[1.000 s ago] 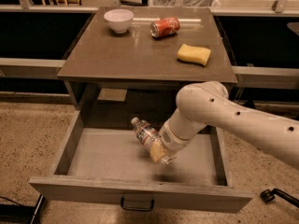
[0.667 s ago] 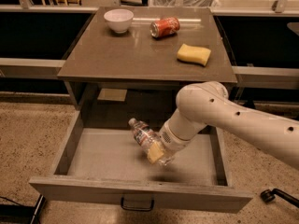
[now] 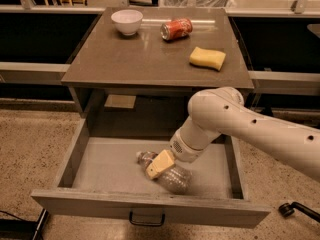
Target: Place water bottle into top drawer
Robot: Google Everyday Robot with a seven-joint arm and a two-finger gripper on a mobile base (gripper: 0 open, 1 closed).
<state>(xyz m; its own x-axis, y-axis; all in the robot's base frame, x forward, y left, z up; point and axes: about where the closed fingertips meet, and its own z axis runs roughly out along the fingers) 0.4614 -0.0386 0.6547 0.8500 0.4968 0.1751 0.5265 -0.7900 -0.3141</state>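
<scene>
The water bottle [image 3: 176, 179], clear and crinkled, lies tilted low inside the open top drawer [image 3: 107, 164], its cap end pointing back left. My gripper [image 3: 161, 166] reaches down into the drawer from the right. Its tan finger [image 3: 159, 164] crosses the bottle's middle, and the grip is open. The second finger is hidden behind the bottle. The bottle sits at or just above the drawer's grey bottom, right of centre. The drawer's dark handle [image 3: 146, 218] shows on the front panel.
On the cabinet top [image 3: 125, 59] stand a white bowl [image 3: 126, 21], a red soda can [image 3: 176, 28] on its side and a yellow sponge [image 3: 207, 58]. The white arm [image 3: 250, 124] overhangs the drawer's right side. A dark caster [image 3: 287, 210] is on the floor at right.
The gripper has opened, and the bottle is lower and nearer the drawer's front. The bottle now lies flatter, close to the drawer bottom.
</scene>
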